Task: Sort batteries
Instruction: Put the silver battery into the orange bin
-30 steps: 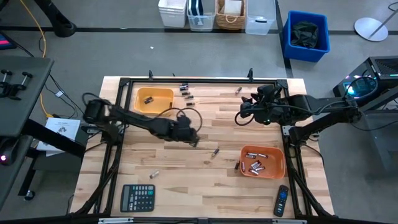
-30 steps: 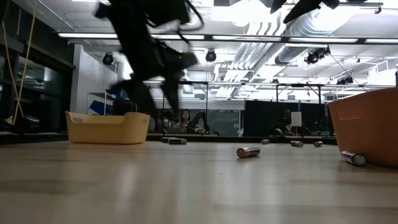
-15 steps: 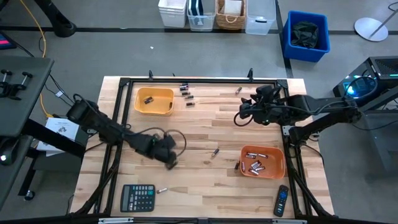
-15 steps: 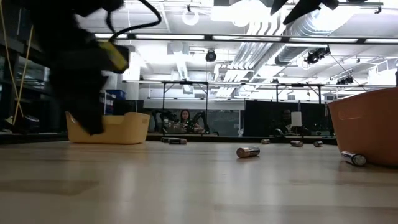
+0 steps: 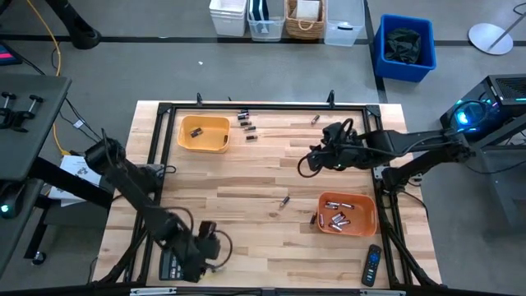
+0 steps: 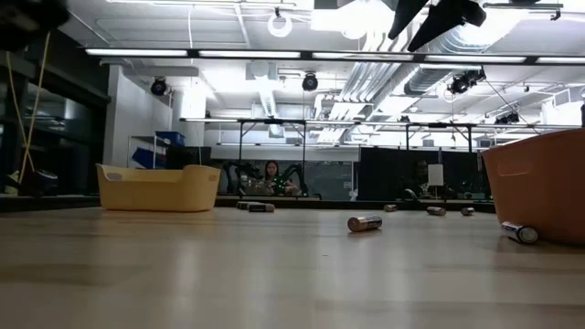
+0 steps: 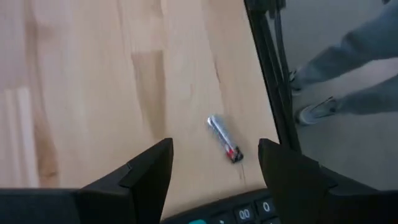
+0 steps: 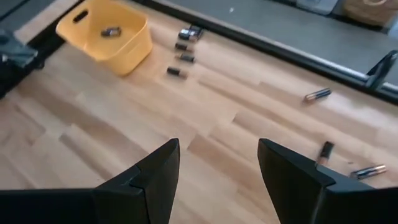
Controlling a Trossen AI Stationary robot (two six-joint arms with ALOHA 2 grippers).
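My left gripper (image 5: 207, 247) (image 7: 214, 155) is open and empty. It hovers at the table's near edge, over the black calculator (image 7: 249, 214). A small silvery battery (image 7: 224, 138) lies on the wood just ahead of its fingers. My right gripper (image 5: 306, 163) (image 8: 217, 155) is open and empty above the table's middle right. The yellow bin (image 5: 204, 133) at the far left holds one battery. The orange bin (image 5: 347, 212) at the near right holds several. Loose batteries lie near the far edge (image 5: 245, 122) (image 5: 315, 119) and mid-table (image 5: 283, 200).
A black remote control (image 5: 372, 265) lies at the near right corner. A battery (image 5: 313, 218) lies against the orange bin's left side. A black frame (image 5: 246, 105) runs round the table. A person's legs and shoes (image 7: 323, 109) show beyond the table's edge.
My left gripper has swept quickly from the table's middle toward the near edge and left, ending over the calculator. My right gripper has shifted a little toward the table's left.
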